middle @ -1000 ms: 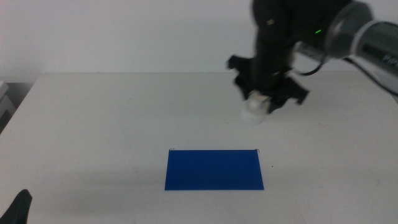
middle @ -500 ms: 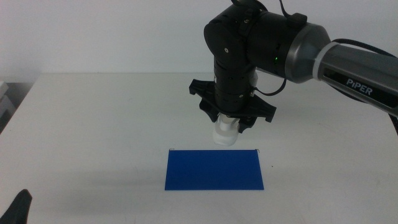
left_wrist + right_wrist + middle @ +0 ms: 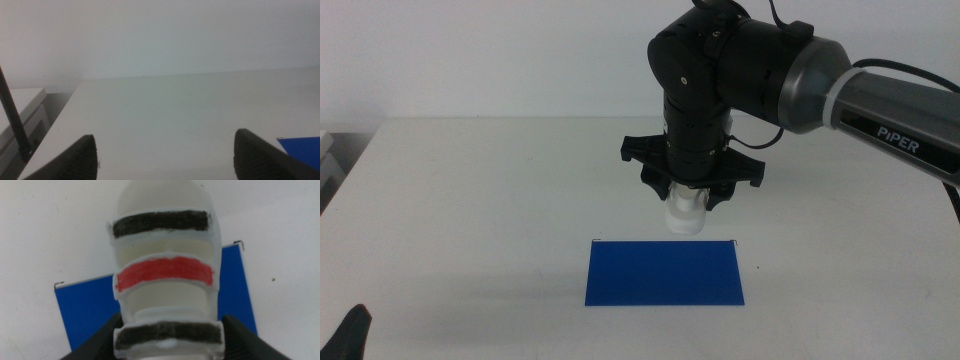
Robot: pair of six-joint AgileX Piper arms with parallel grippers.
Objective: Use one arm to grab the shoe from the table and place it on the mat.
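White shoe (image 3: 684, 214), clamped in the right hand (image 3: 688, 196), hangs above blue mat (image 3: 664, 272).

Light: bright, even, diffuse | Shadows: faint smear on plain white tabletop (image 3: 470, 200) | Blur: both wrist views soft | Glare: none seen
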